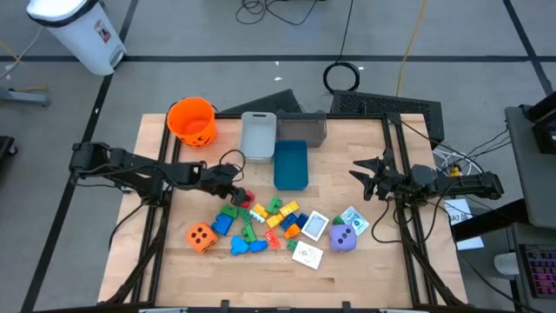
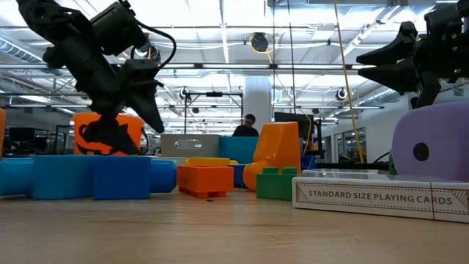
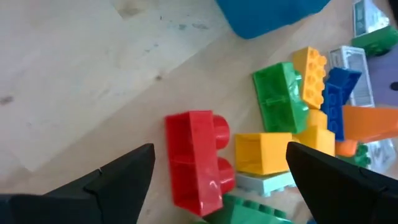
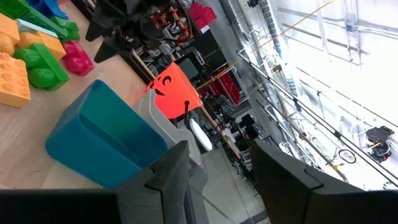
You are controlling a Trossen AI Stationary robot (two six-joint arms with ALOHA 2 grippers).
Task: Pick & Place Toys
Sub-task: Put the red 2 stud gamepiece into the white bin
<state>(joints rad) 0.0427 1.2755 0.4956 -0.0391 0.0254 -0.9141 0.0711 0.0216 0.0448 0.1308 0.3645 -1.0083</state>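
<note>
Red block point(image 3: 198, 163) btwn spread fingers of left tool point(image 1: 233, 184), ungrasped; right tool point(image 1: 363, 178) apart, idle at table's right.

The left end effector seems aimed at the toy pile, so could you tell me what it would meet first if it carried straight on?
Most likely the red block. The left end effector is open, and in the left wrist view that block lies directly between its fingers, ahead of the yellow block. Depth is hard to judge, so this is only probable.

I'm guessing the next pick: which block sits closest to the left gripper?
The red block. It lies between the open fingers of the left gripper, at the pile's edge, while the yellow block and green block lie beyond.
</note>
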